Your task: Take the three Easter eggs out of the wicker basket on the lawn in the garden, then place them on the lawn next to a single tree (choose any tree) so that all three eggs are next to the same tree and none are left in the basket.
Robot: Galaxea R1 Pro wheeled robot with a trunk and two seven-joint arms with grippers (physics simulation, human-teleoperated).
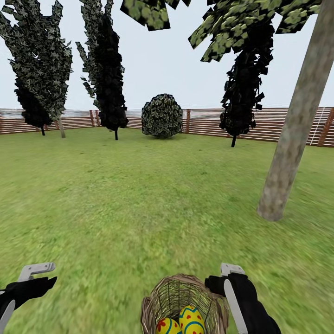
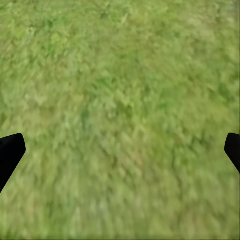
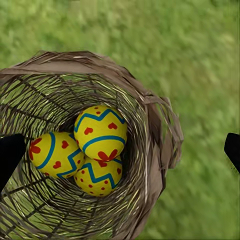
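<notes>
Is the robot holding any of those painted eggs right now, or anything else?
No, nothing is held. All three eggs lie in the wicker basket; the right gripper hangs open above them, the left gripper open over grass.

- Flat, even daylight under a pale, washed-out sky (image 1: 153,60); no sun or light source can be placed.
- No cast shadows lie on the lawn (image 1: 139,185), not even at the foot of the tree (image 1: 297,125).
- Dark cypresses (image 1: 109,69) read almost black, their detail lost.
- Grass smears into streaks toward the head view's lower edge, perhaps from wide-lens stretch.
- Left wrist view: grass (image 2: 120,100) soft and blurred throughout.
- Right wrist view: eggs (image 3: 100,131) and basket (image 3: 155,130) crisp, no glare; surrounding grass out of focus.
</notes>
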